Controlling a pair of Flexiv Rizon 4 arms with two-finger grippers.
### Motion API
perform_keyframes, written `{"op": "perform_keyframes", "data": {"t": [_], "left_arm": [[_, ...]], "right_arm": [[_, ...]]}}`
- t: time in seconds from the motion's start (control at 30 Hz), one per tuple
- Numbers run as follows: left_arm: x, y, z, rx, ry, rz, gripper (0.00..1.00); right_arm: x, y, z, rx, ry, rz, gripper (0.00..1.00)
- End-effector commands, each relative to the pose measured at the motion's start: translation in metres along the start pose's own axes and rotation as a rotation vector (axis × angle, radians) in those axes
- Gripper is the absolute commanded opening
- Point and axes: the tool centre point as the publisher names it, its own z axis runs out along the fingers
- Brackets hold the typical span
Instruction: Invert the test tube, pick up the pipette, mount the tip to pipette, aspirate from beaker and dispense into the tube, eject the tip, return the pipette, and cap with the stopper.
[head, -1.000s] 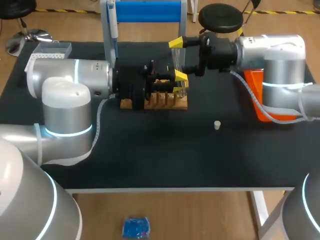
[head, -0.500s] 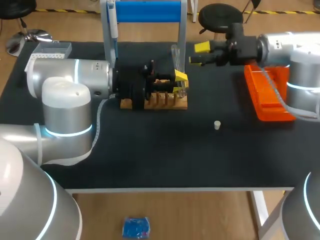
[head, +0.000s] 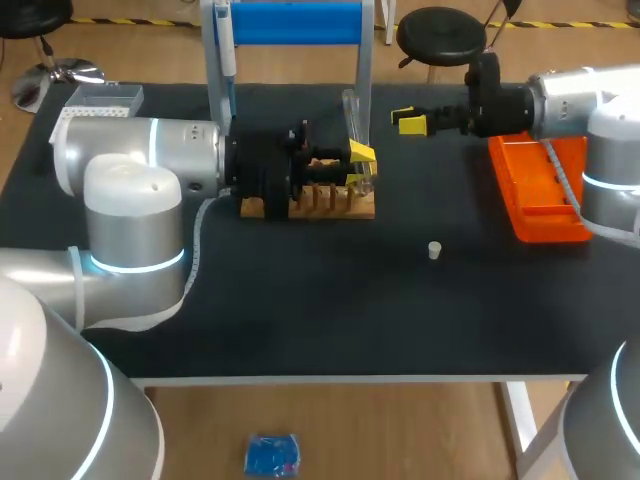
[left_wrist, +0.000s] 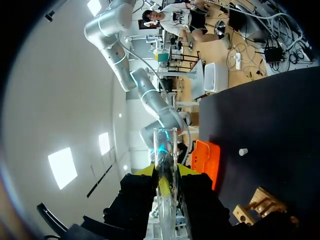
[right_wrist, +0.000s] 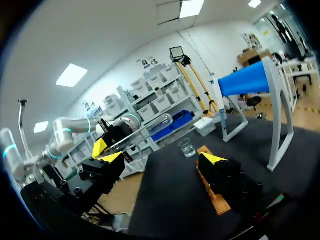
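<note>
My left gripper is shut on a clear test tube, held high above the wooden rack. In the left wrist view the test tube runs out between the yellow fingertips of the left gripper. My right gripper hangs open and empty to the right of the tube, clear of it. From the right wrist view the right gripper faces the test tube, with a small beaker beyond. The white stopper lies on the mat. The pipette hangs on the blue stand.
An orange tray sits at the right under my right arm. A tip box stands at the far left corner. The blue stand's legs rise just behind the rack. Open black mat lies in front of the rack around the stopper.
My right gripper has moved away from the test tube's upper part and drawn back to the right, still open. The left arm and tube have not moved.
</note>
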Motion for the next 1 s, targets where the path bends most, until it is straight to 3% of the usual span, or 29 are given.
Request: {"op": "perform_keyframes", "data": {"t": [0.03,0.2,0.23,0.47,0.73,1.0], "left_arm": [[-0.001,0.001,0.0,0.002,0.001,0.001,0.0],[-0.001,0.001,0.0,0.002,0.001,0.001,0.0],[-0.001,0.001,0.0,0.002,0.001,0.001,0.0],[-0.001,0.001,0.0,0.002,0.001,0.001,0.0],[-0.001,0.001,0.0,0.002,0.001,0.001,0.0],[-0.001,0.001,0.0,0.002,0.001,0.001,0.0]], "right_arm": [[0.009,-0.001,0.0,0.005,-0.127,-0.342,1.0],[0.009,-0.001,0.0,0.005,-0.127,-0.342,1.0],[0.008,-0.007,0.0,0.046,-0.115,-0.413,1.0],[-0.012,-0.03,-0.006,0.15,-0.015,-0.515,1.0],[-0.031,-0.04,-0.007,0.268,0.052,-0.528,1.0],[-0.051,-0.055,-0.009,0.283,0.054,-0.512,1.0]]}}
